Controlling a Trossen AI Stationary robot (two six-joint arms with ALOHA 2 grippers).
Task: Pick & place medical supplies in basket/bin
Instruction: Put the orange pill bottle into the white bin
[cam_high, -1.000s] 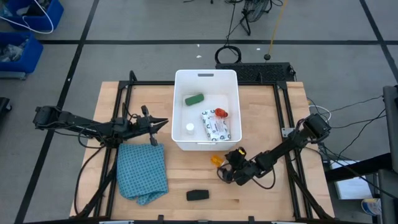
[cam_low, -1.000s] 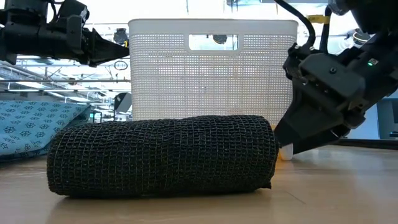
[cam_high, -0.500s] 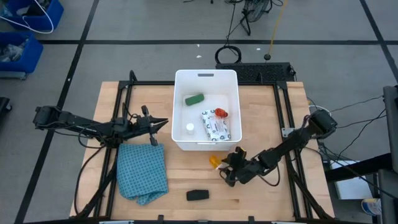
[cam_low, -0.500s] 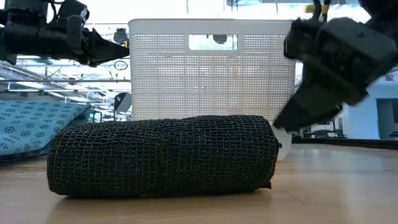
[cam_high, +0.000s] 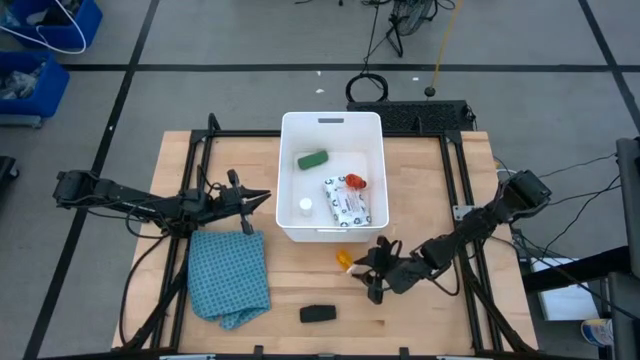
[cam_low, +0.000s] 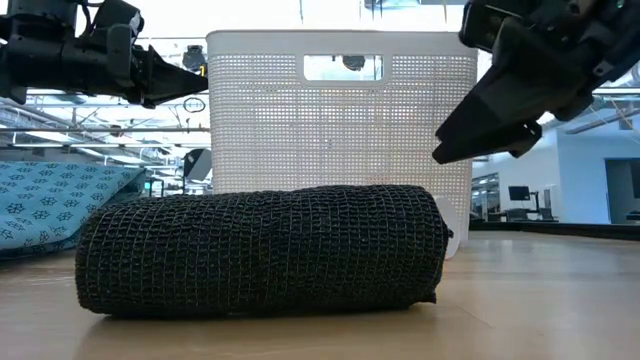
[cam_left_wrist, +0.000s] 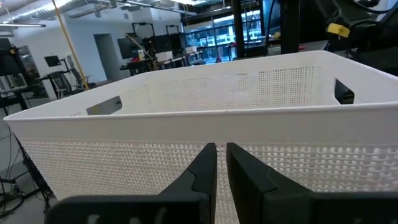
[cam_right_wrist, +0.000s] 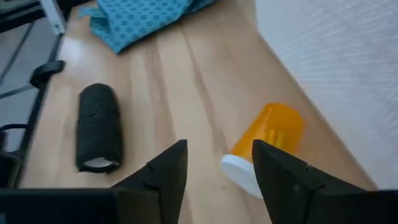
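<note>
Just beyond right claw (cam_right_wrist: 217, 171) (open): pill bottle (cam_right_wrist: 264, 144)

Low view: black roll (cam_low: 262, 248) fills the near ground, blocking much of the bin's (cam_low: 340, 110) lower wall and most of the orange bottle (cam_right_wrist: 268, 138). Right gripper (cam_low: 437, 156) cut off at the top right edge. Right wrist view: bottle's cap (cam_right_wrist: 241, 174) partly hidden behind a finger (cam_right_wrist: 283, 177). High view: white item (cam_high: 305, 206) in bin too small to identify.
</note>
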